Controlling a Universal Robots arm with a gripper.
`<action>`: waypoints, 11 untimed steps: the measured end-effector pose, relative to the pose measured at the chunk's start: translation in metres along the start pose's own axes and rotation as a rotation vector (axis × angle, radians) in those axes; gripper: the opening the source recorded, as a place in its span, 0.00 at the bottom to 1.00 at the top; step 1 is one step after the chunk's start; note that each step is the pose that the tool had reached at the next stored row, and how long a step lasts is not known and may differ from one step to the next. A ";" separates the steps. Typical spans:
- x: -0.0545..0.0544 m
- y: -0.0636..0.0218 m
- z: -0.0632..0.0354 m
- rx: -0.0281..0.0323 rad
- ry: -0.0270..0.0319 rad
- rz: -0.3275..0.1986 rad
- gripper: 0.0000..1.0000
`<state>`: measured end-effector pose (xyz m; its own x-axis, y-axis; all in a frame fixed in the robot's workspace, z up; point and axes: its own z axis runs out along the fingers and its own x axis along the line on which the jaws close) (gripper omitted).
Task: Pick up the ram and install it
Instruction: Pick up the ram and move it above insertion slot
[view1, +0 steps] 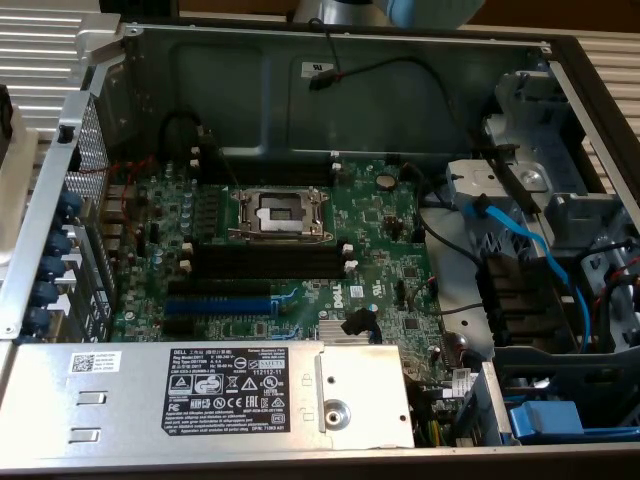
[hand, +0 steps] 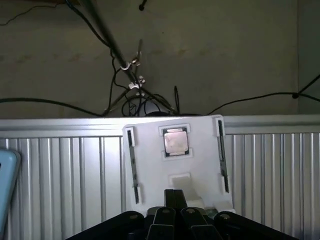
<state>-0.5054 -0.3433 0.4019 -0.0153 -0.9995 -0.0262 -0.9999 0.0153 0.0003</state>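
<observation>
The white tray (hand: 150, 150) holds one ram stick (hand: 132, 165), one square processor chip (hand: 175, 141) beside it, and a second ram stick (hand: 222, 157) on the chip's other side. The gripper (hand: 175, 199) hangs at the tray's edge, jaws pressed together, gripping nothing.

A workshop or lab for computer assembly is suggested: an opened computer case (view1: 330, 90) with its motherboard (view1: 380, 215) exposed, a ribbed metal surface (hand: 60, 175), a white parts tray (hand: 150, 165) just ahead of the jaws, and loose cables (hand: 127, 97) beyond it.
</observation>
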 end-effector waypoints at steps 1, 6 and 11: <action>0.000 0.0002 0.0000 0.0011 0.0000 -0.011 0.10; 0.003 0.0031 -0.0001 0.0044 -0.0001 -0.053 0.10; 0.007 0.0063 -0.0002 0.0062 -0.0001 -0.085 0.10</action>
<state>-0.5118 -0.3501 0.4018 0.0697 -0.9972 -0.0260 -0.9975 -0.0695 -0.0081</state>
